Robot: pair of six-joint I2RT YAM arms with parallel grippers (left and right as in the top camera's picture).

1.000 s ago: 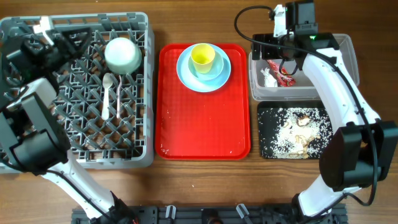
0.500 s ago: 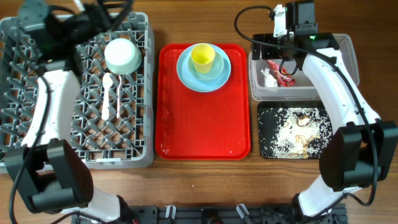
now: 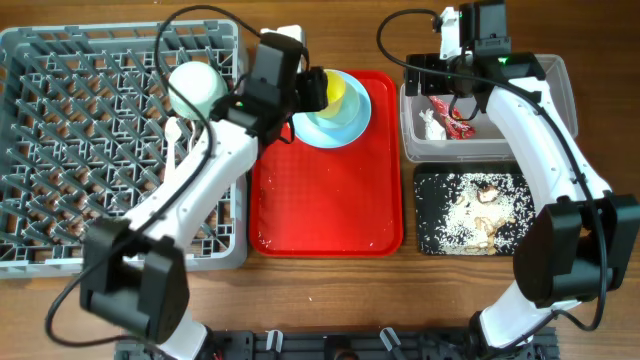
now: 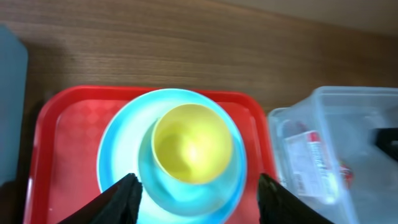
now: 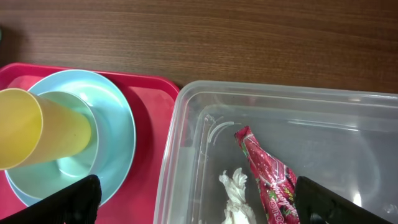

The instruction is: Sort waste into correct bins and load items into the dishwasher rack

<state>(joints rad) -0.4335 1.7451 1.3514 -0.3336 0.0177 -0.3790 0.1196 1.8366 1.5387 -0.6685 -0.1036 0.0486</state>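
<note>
Left arm (image 3: 195,175) — outstretched over yellow cup (image 4: 193,143)

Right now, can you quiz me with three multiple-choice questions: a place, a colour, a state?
1. The yellow cup is: A in the rack; B in a bowl on the red tray; C on the black tray.
2. The wrapper in the clear tub is: A red; B green; C blue.
3. The left gripper is: A shut on a spoon; B open above the cup; C shut on a fork.
Answers: B, it sits in the bowl; A, plainly red; B, fingers apart, clear of the cup.
</note>
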